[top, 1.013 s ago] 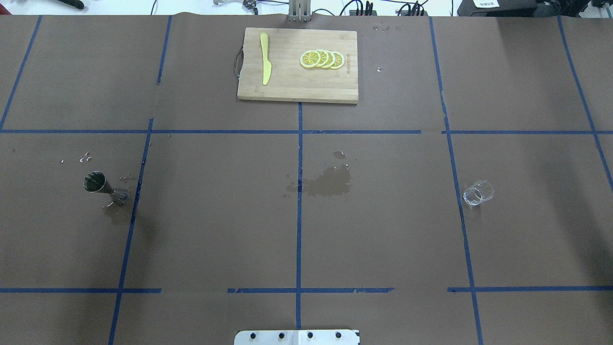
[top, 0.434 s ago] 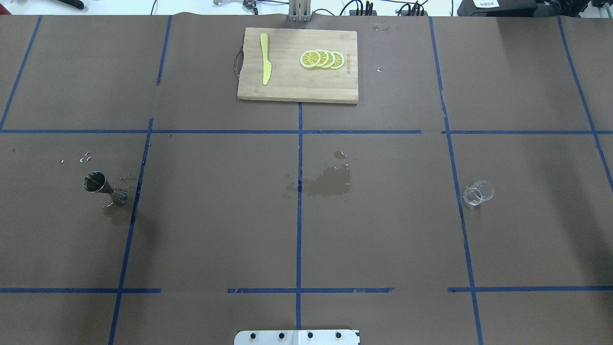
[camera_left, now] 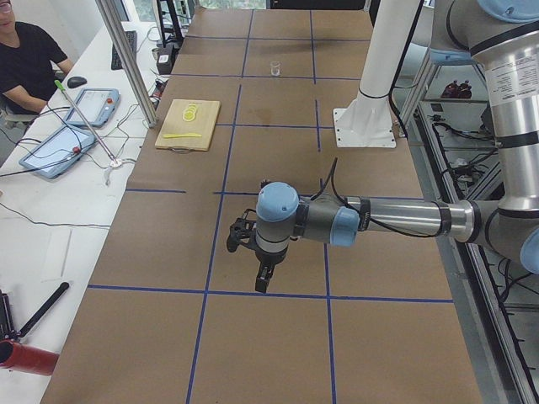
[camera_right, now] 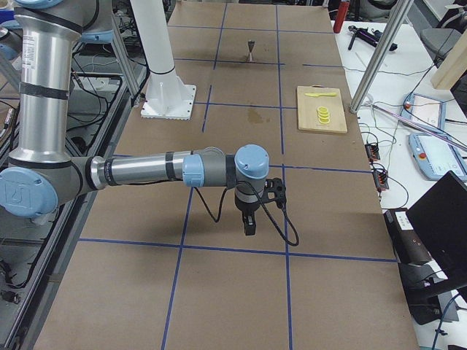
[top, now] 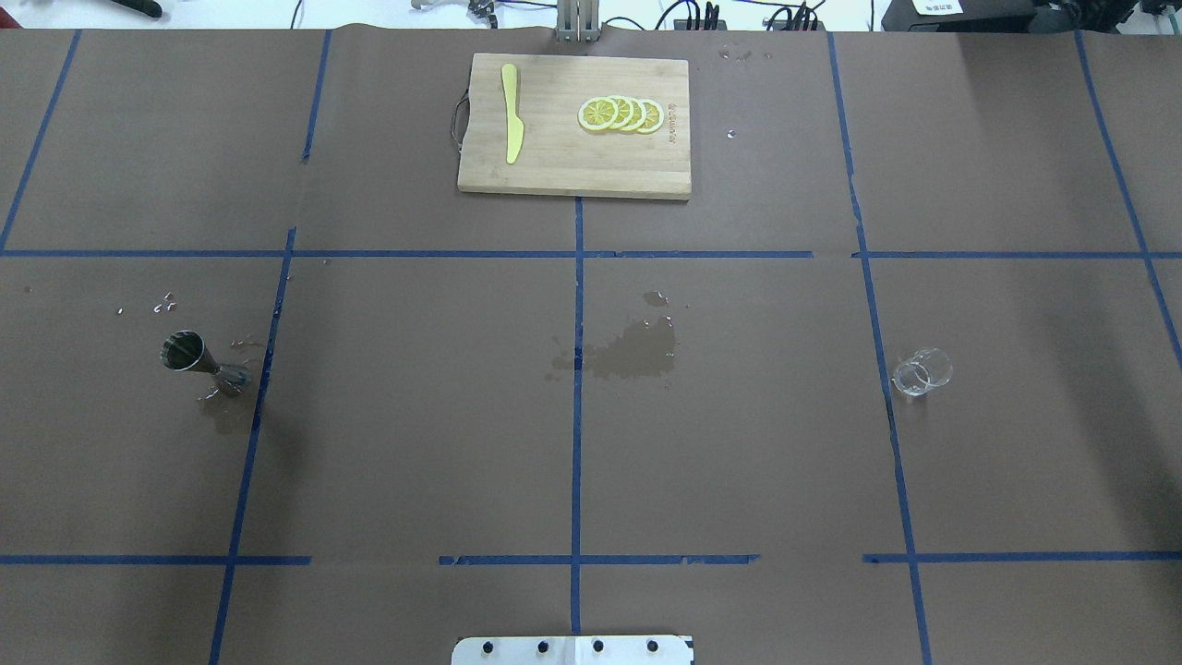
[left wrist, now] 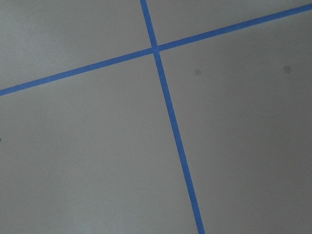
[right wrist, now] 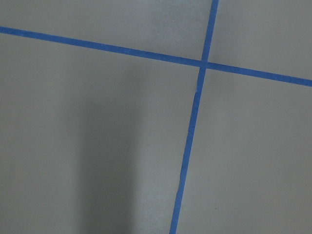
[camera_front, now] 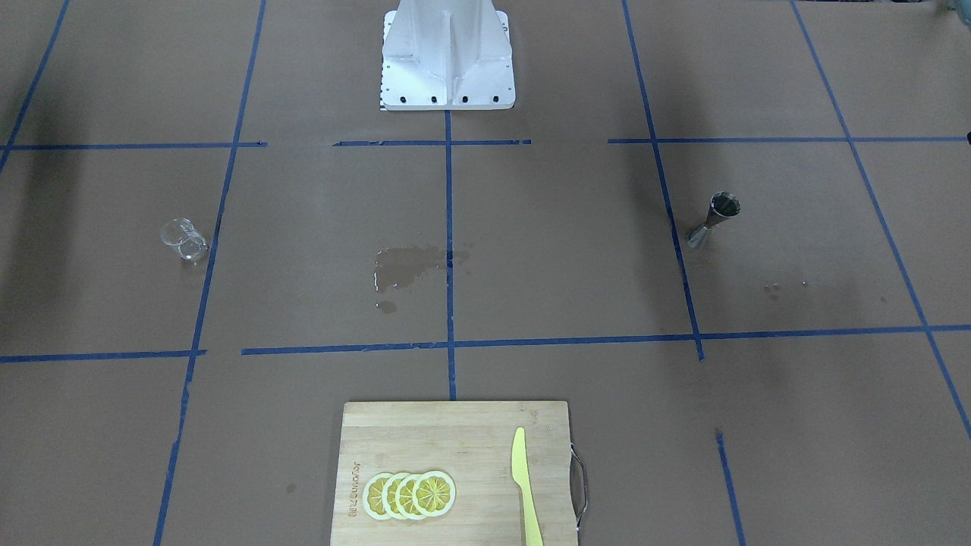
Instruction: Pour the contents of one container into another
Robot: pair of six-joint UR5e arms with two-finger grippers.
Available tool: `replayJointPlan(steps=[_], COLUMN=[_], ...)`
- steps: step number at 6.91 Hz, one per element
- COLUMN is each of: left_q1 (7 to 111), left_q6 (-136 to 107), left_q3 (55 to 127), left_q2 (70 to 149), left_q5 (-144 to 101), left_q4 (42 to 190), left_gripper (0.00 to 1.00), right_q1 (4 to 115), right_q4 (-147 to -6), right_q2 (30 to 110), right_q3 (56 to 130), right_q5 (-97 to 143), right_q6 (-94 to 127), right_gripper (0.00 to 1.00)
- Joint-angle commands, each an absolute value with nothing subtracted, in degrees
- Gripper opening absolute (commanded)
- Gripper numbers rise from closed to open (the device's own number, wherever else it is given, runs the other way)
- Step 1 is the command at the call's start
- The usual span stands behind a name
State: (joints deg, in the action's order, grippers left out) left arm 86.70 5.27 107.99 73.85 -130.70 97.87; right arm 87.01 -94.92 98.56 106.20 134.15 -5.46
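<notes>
The clear glass cup [top: 922, 372] stands on the brown table's right half, small at the far end in the exterior left view [camera_left: 274, 68]. The silver jigger [top: 199, 360] stands on the left half, with droplets around its foot. In the front-facing view the cup [camera_front: 183, 239] is on the left and the jigger [camera_front: 713, 220] on the right. Neither gripper is near them. My left gripper [camera_left: 263, 282] hangs over the table's left end and my right gripper [camera_right: 249, 226] over the right end, both pointing down. I cannot tell whether either is open or shut.
A wooden cutting board [top: 572, 171] with lemon slices [top: 621, 114] and a yellow knife [top: 511, 113] lies at the far middle. A wet stain [top: 633, 354] marks the centre. The robot's base plate [camera_front: 447, 83] is at the near edge. A person [camera_left: 25, 59] sits beside the table.
</notes>
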Motion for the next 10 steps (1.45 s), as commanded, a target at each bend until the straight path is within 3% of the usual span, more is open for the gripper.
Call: replayJointPlan(steps=[1, 10], left_q1=[86.66, 86.48], left_q6=[5.19, 5.27], left_q3=[108.02, 110.21], left_q2=[73.83, 72.68], left_q5=[-132.52, -133.68], left_q4=[98.26, 98.35], left_gripper=[1.00, 1.00], right_q1=[87.01, 87.01], right_q4=[-94.92, -94.92], right_q2=[98.61, 97.47], right_q3=[106.17, 105.65], right_q5=[134.21, 134.82], right_q6=[-5.36, -5.45], right_gripper=[1.00, 1.00])
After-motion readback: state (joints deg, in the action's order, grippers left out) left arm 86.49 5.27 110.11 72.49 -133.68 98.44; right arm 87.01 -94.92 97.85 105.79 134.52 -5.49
